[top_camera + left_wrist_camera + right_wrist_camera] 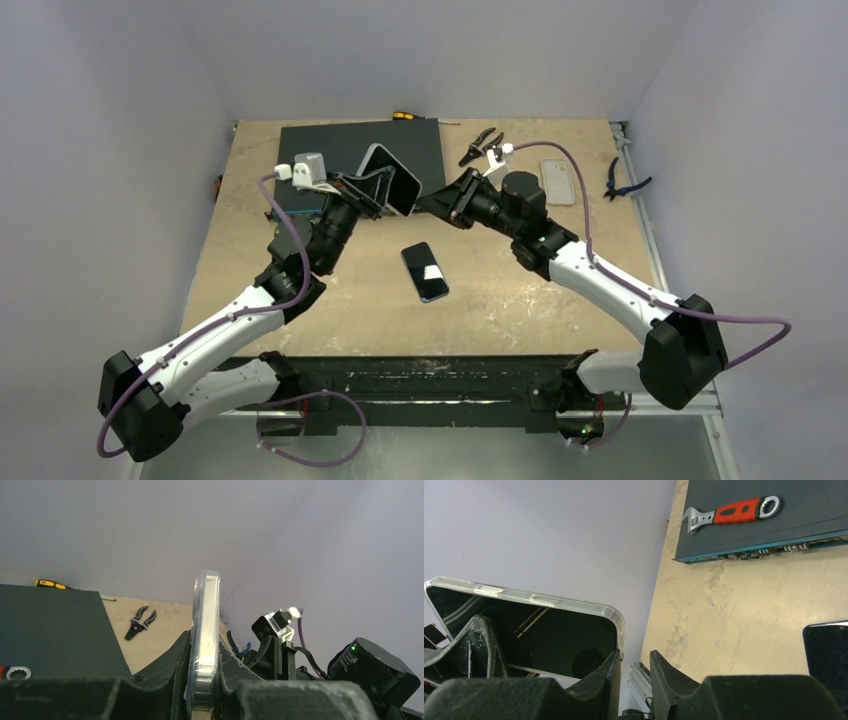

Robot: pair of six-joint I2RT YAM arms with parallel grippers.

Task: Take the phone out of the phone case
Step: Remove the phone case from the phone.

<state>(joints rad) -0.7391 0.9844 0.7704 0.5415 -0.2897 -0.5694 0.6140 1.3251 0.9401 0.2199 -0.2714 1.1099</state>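
**Cased phone held aloft, right arm set to pry**

The left gripper (204, 652) is clamped on the clear phone case (206, 605), held edge-up well above the table (520, 300). The phone (549, 640) appears seated inside, its dark face toward the right gripper (634, 667). That gripper's jaws stand narrowly apart with nothing between them, just beside the case's corner. You should catch the soft lip at that corner and peel it back against a firm left hold. Below is a mottled tan tabletop bearing a second phone (425, 271), pliers (481, 147), and a dark metal box with a red-handled wrench (734, 511). Pale lilac walls (110, 120) enclose it.
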